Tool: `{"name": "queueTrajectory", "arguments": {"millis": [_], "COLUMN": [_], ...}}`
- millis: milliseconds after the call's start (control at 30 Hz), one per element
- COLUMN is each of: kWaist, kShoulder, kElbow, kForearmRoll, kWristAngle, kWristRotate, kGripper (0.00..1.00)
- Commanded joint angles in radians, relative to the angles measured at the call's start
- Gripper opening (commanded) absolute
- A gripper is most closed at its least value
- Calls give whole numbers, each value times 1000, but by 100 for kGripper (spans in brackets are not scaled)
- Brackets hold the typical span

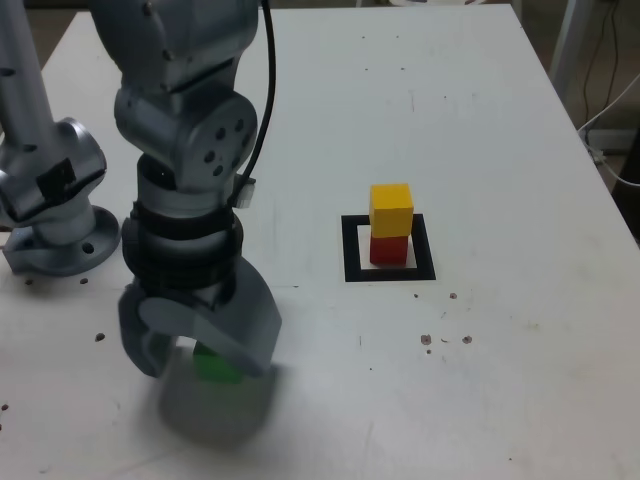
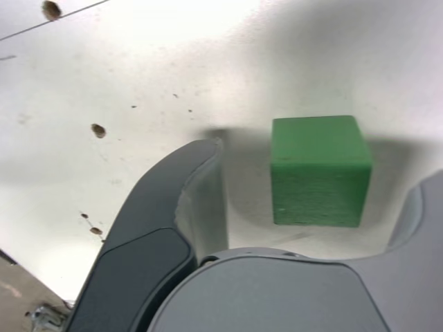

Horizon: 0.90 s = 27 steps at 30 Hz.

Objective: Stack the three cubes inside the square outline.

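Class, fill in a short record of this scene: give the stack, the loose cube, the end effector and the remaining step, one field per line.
stack: yellow cube on red cube, inside the square outline
loose cube: green cube, on the table, at the exterior view's left of the outline
end effector: end effector around the green cube, jaws apart with gaps on both sides
remaining step: green cube not yet on the stack

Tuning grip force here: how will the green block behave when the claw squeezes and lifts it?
The green block looks solid with square edges and flat faces, so it probably stays stiff and won't roll. Its matte surface likely resists slipping. The claw straddles it with gaps on both sides, so an off-centre squeeze might nudge or twist it on the table.
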Motion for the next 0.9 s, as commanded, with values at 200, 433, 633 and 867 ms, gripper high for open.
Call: {"name": "queueTrajectory", "arguments": {"millis": [200, 433, 633, 867], "kWaist": [15, 29, 29, 29], "kShoulder": [7, 4, 1, -9], "kElbow": [31, 59, 69, 43], "kForearmRoll": [-42, -56, -55, -45], "kWristAngle": [39, 52, 35, 21], "kWristRotate": [-74, -72, -50, -13], "kGripper": [46, 38, 38, 23]}}
